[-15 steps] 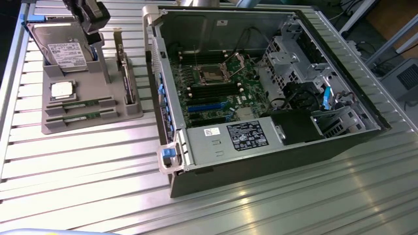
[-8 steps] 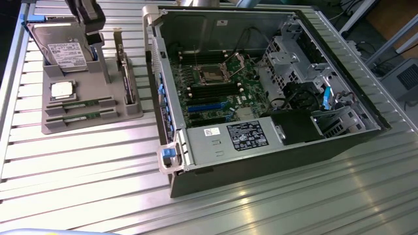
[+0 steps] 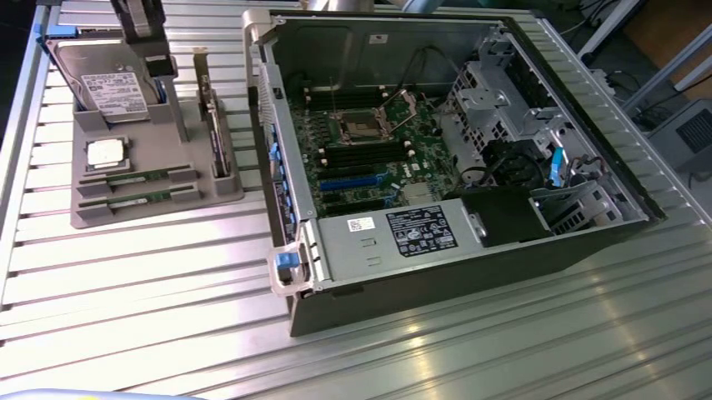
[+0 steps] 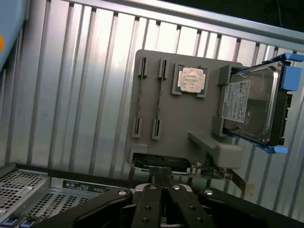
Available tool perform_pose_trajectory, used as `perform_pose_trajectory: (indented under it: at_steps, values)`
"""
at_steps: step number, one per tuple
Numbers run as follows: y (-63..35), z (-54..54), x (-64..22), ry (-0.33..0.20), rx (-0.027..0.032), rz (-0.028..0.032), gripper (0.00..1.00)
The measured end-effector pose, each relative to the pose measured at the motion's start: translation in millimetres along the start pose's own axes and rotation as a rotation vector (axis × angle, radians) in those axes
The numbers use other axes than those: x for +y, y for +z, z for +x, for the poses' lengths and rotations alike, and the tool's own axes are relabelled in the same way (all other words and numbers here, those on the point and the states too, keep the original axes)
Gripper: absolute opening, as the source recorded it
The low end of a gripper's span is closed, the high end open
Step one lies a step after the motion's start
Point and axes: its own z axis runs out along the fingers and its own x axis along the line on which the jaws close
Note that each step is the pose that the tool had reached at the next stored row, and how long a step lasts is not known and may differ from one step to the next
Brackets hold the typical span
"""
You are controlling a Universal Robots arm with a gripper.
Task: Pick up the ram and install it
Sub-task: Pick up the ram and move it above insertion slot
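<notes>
Gripper (image 4: 161, 184) fingers pressed together, nothing pinched between them, hanging over the edge of the gray tray (image 3: 156, 212) where the upright expansion card (image 3: 213, 117) stands. One ram stick (image 3: 136, 177) and a second ram stick (image 3: 125, 200) sit on edge in the tray's two parallel slots: long, thin, green strips, neither touched by the gripper. In the same tray, the silver CPU (image 3: 106, 154) is just beside them and the hard drive (image 3: 109, 87) beyond it. The open PC case (image 3: 468, 279) lies on the ribbed table (image 3: 167, 292), at the exterior view's right of the tray.
</notes>
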Motion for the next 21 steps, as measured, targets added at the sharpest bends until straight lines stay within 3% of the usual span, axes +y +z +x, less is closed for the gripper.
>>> perform_pose_trajectory:
  at_steps: [1, 8, 13, 17, 21]
  values:
    - [0.3, 0.0, 0.0, 0.04, 0.001, 0.0025, 0.1]
    - [1.3, 0.1, 0.0, 0.182, 0.0077, 0.0109, 0.1]
    - [1.3, 0.1, 0.0, 0.182, 0.0077, 0.011, 0.1]
    - [1.3, 0.1, 0.0, 0.182, 0.0077, 0.011, 0.36]
    - [1.8, -0.3, 2.1, 0.182, 0.0076, 0.0112, 0.36]
